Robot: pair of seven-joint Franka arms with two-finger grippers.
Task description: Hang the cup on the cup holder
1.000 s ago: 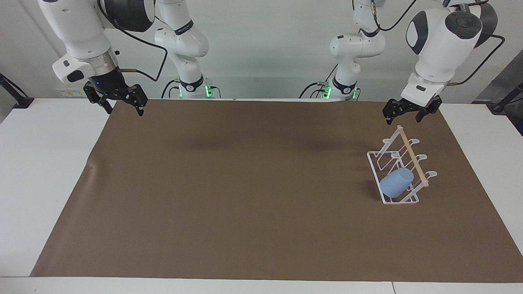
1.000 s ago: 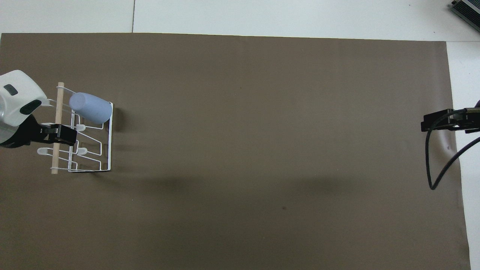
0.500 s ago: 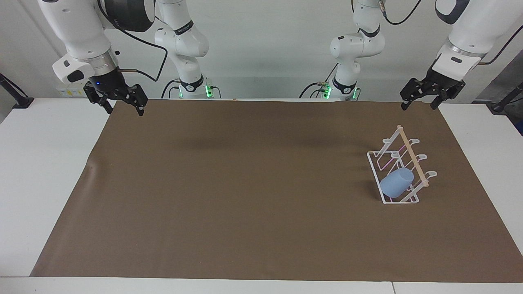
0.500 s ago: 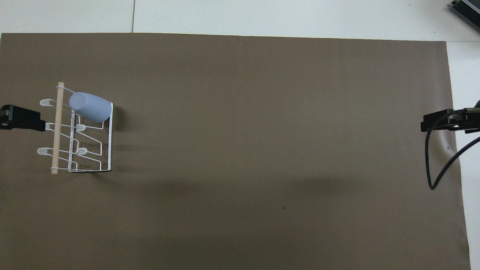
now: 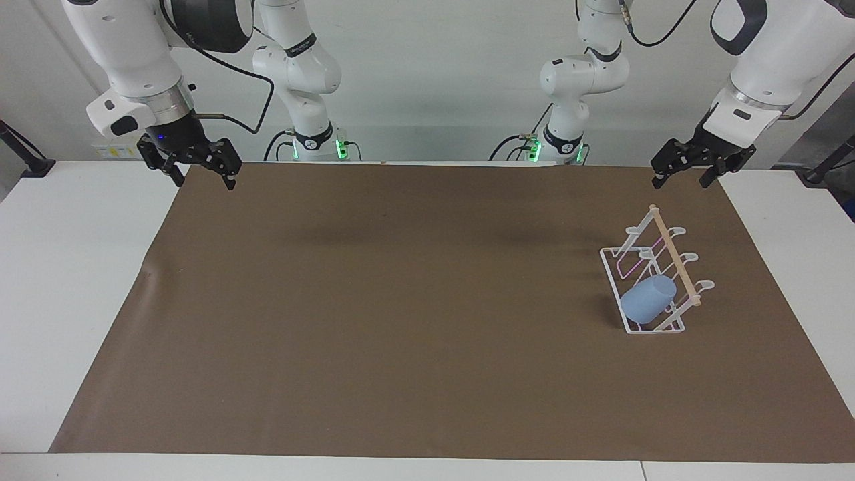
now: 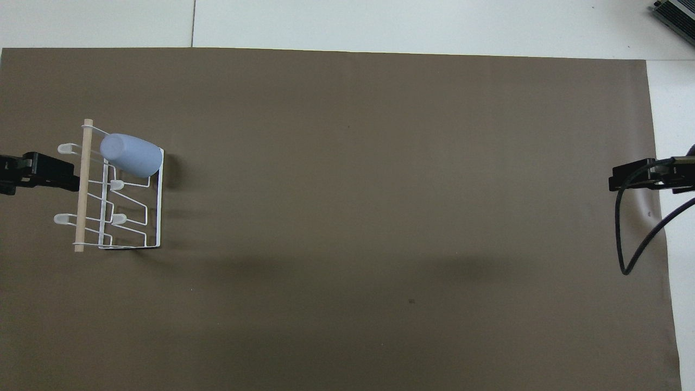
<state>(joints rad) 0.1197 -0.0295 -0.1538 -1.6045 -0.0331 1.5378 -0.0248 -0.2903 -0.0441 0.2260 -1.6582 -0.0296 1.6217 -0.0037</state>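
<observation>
Facing view, left to right. Right claw (image 5: 198,166): spread wide, empty, waiting over the brown mat's (image 5: 401,300) short edge. Small light-blue plastic cup (image 5: 648,299): mouth-down on a slanted prong of the white wire cup holder with wooden dowel (image 5: 658,274), toward the left arm's end of the surface; hanging apparently done. Left claw (image 5: 688,168): spread wide, empty, raised clear above the holder.

cup holder (image 5: 651,280) sole obstacle on brown mat (image 5: 401,300), cup (image 5: 646,299) hung on it
</observation>
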